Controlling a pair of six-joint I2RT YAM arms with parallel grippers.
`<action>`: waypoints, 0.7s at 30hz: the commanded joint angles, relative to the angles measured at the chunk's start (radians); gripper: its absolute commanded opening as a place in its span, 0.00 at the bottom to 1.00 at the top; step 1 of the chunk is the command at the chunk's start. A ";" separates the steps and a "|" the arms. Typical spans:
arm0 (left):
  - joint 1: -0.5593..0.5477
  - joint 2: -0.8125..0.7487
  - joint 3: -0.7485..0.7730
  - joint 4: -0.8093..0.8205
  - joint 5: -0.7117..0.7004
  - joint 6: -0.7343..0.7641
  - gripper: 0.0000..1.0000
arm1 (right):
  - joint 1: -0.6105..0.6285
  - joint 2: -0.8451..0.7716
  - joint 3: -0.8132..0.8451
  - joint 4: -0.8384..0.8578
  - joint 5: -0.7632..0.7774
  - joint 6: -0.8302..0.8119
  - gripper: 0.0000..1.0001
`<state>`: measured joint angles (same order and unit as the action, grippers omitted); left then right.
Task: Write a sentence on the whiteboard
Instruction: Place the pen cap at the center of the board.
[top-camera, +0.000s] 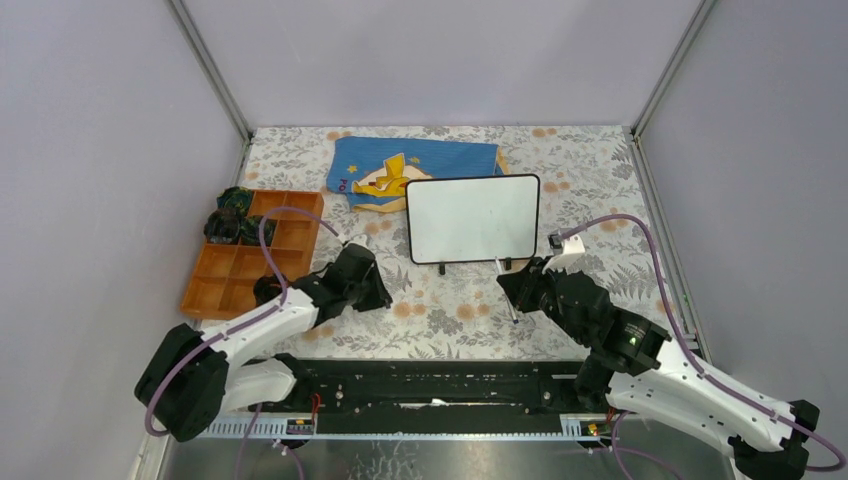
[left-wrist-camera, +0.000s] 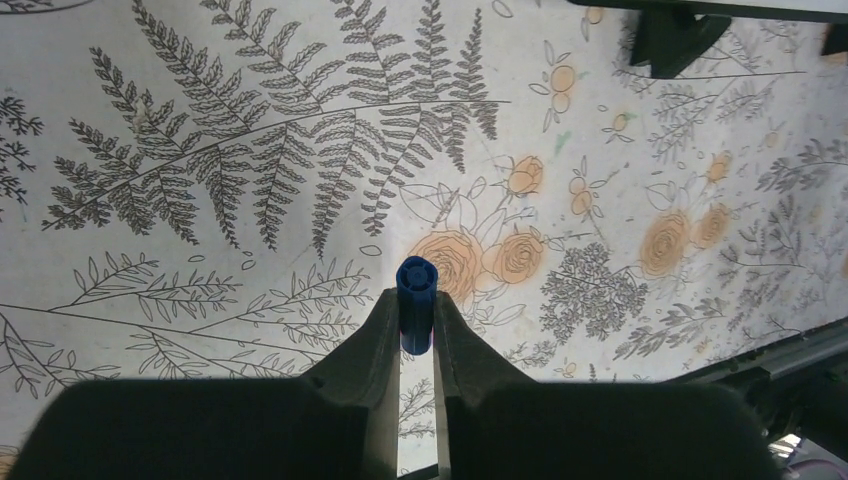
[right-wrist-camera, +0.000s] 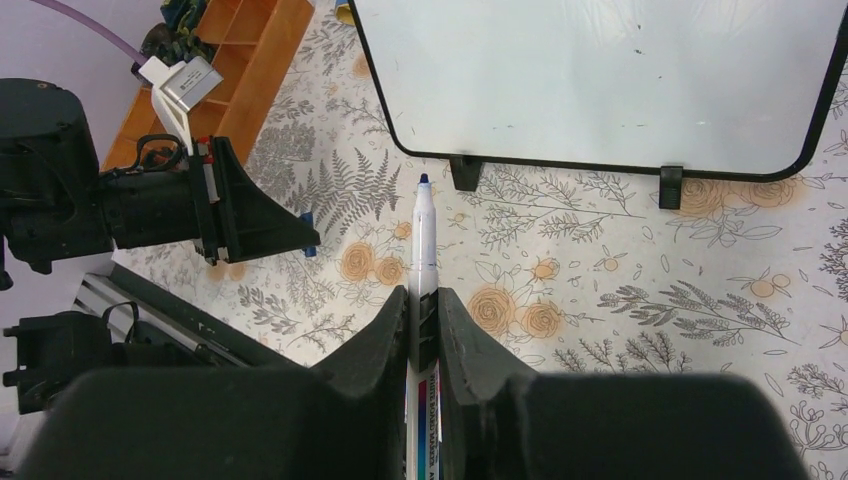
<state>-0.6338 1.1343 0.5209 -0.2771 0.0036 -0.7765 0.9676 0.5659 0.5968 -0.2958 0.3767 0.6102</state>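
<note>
Cap off, marker in hand, nothing written yet.
Our right gripper clamps the marker, its tip aimed at the blank whiteboard just ahead. Our left gripper pinches the blue cap. Next, we judge, the tip must land lightly on the panel.

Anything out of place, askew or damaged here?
Nothing spilled or damaged. The whiteboard is blank, its far left corner overlapping the rumpled blue cloth. The right gripper holds the uncapped marker, the left gripper a blue cap.
</note>
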 joint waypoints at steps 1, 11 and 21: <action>0.000 0.052 0.006 0.049 -0.001 -0.019 0.05 | 0.003 0.002 0.001 0.028 0.025 -0.022 0.00; -0.001 0.197 0.025 0.092 0.000 -0.044 0.09 | 0.003 -0.011 -0.021 0.034 0.027 -0.028 0.00; -0.001 0.219 0.027 0.095 -0.027 -0.048 0.25 | 0.003 0.000 -0.018 0.043 0.033 -0.045 0.00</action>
<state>-0.6338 1.3350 0.5430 -0.1875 0.0067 -0.8211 0.9676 0.5629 0.5743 -0.2966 0.3817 0.5865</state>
